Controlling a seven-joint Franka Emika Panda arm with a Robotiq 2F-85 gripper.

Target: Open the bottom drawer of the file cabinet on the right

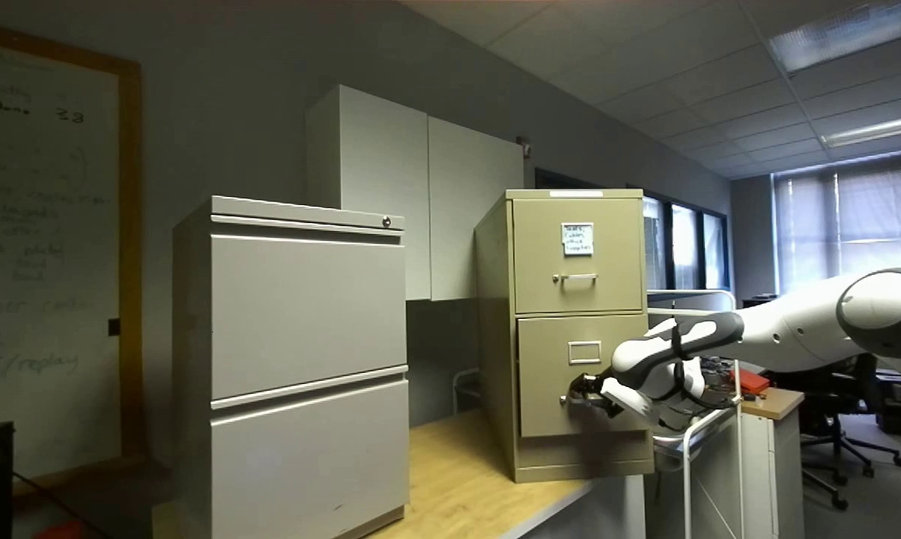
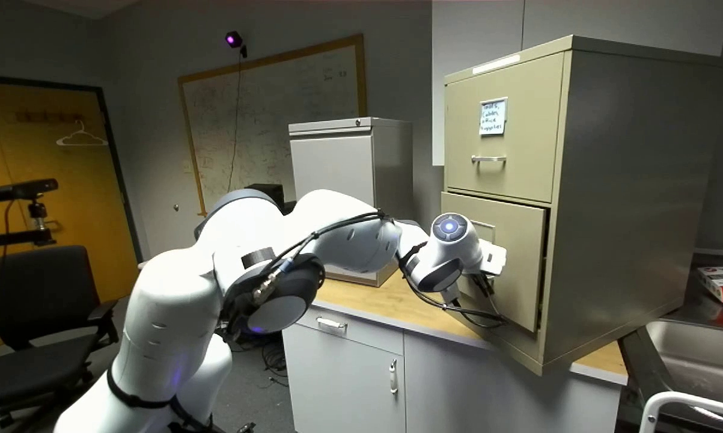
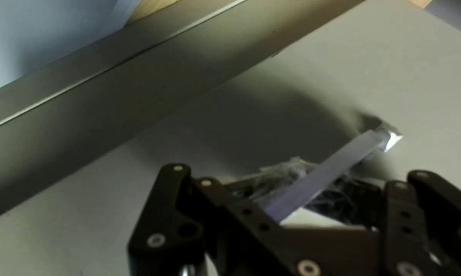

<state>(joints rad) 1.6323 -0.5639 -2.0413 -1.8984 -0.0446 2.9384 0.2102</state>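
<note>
Looks to me like we're at the pull: the gripper (image 3: 314,184) seems clenched on the handle (image 3: 330,169), and the bottom drawer (image 2: 519,264), lowest front on the file cabinet (image 2: 613,198), sits just a crack out. Next bit imo is a slow, straight haul outward, keeping that grip from sliding off.

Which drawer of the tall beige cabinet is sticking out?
The bottom drawer, below the one bearing the handwritten label: in an exterior view its front stands slightly out from the cabinet, while the top drawer sits flush.
</note>
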